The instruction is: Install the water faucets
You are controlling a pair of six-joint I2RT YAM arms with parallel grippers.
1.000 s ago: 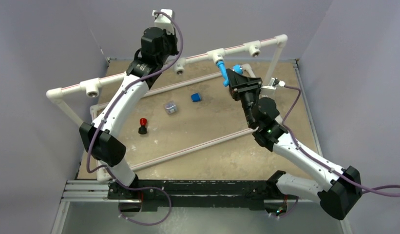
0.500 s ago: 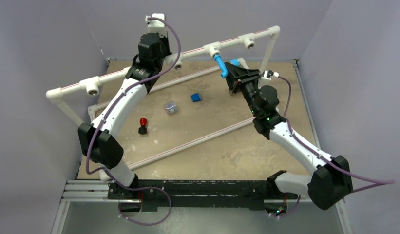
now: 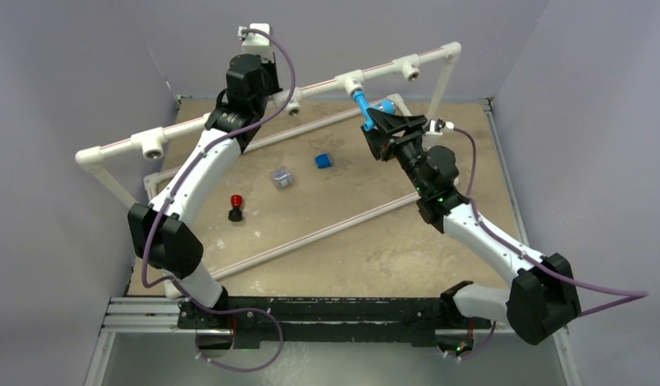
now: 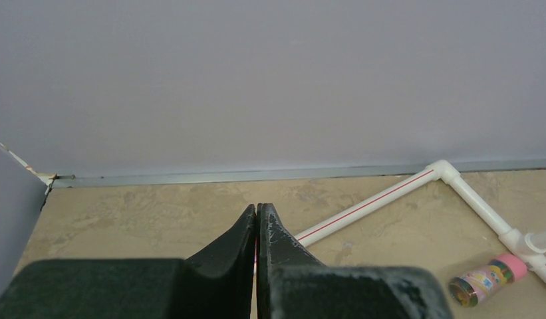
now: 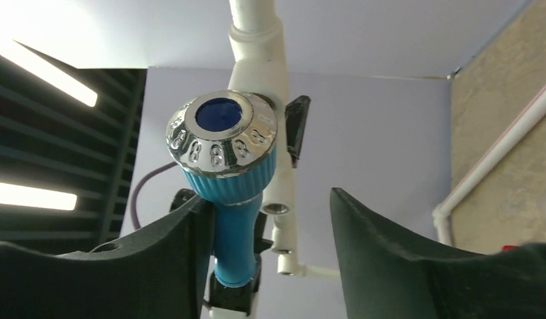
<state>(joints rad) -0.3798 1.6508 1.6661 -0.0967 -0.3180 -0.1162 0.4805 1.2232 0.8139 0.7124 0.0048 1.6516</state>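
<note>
A light-blue water faucet [image 3: 363,110] hangs from a tee fitting [image 3: 352,84] on the raised white pipe [image 3: 310,87]. In the right wrist view the water faucet [image 5: 233,193] shows its chrome knob with a blue centre on top. My right gripper [image 5: 270,199] is open around it: the left finger [image 5: 190,232] touches the blue stem and the right finger stands well apart. My left gripper [image 4: 257,209] is shut with nothing between its fingers and points at the back wall, close to the raised pipe; its fingers are hidden in the top view.
Open sockets [image 3: 153,150] [image 3: 412,74] sit along the raised pipe. On the floor lie a dark-blue cube [image 3: 323,161], a small clear box [image 3: 282,177], a red-capped black piece [image 3: 236,207], white floor pipes [image 3: 326,233] and a colourful cylinder with a pink cap [image 4: 489,279].
My right jaws have opened off the faucet, which stays in its tee. Earlier, the raised pipe and both arms shifted left.
</note>
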